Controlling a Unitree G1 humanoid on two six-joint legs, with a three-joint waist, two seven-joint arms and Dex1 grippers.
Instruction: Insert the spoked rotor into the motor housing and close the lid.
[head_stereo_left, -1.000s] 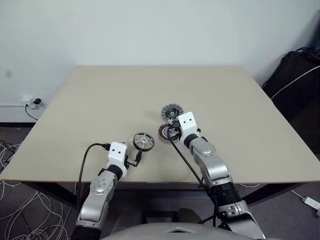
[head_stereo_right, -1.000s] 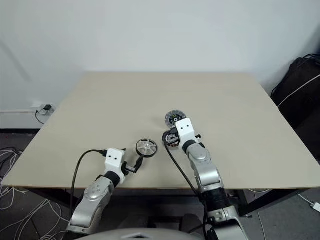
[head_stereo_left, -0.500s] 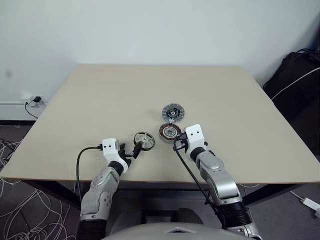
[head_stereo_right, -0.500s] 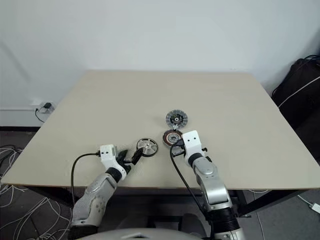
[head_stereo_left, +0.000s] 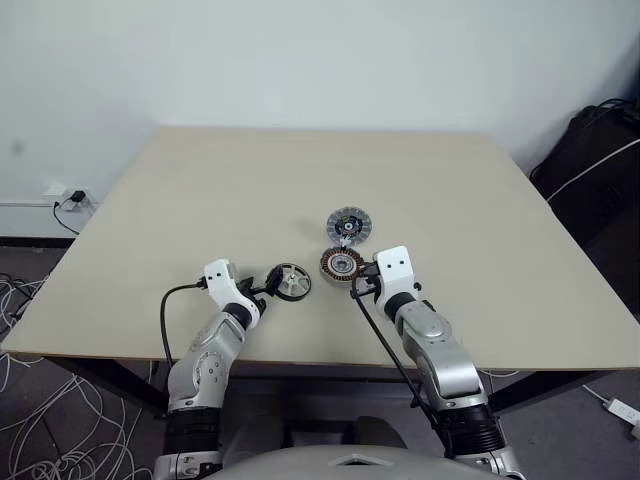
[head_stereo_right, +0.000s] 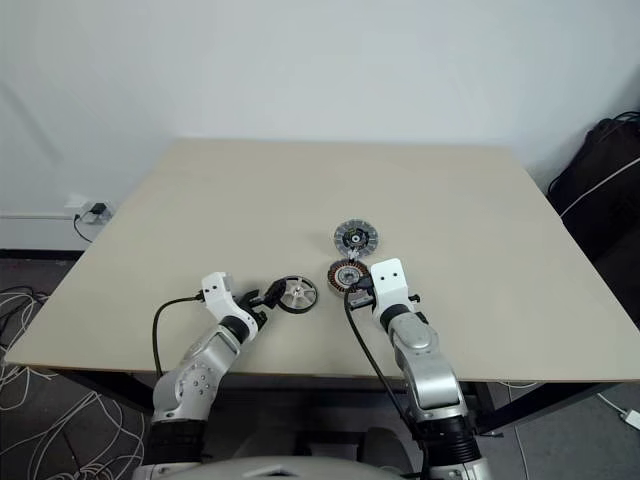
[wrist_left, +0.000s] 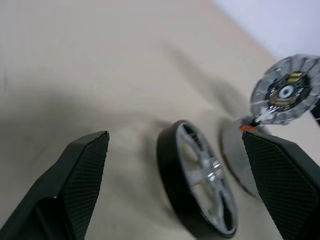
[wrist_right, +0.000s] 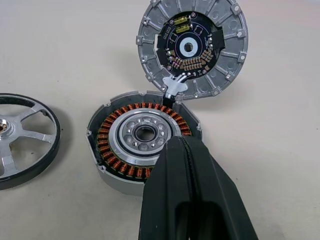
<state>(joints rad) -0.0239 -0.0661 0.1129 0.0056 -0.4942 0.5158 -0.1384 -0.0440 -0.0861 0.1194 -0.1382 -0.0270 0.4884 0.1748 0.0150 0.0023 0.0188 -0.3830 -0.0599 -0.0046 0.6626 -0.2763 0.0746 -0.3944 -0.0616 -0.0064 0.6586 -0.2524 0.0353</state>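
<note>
Fingers (wrist_left: 82, 172) astride flat-lying spoked rotor (wrist_left: 199, 186)

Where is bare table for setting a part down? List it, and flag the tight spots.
Free: the far half of the table beyond the lid, and both side margins. Crowded: the near middle, where spoked rotor, motor housing, left gripper and right gripper cluster.

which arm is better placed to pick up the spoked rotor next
Left. Its open fingers already straddle the spoked rotor on the table. The right gripper is shut and sits by the motor housing.
</note>
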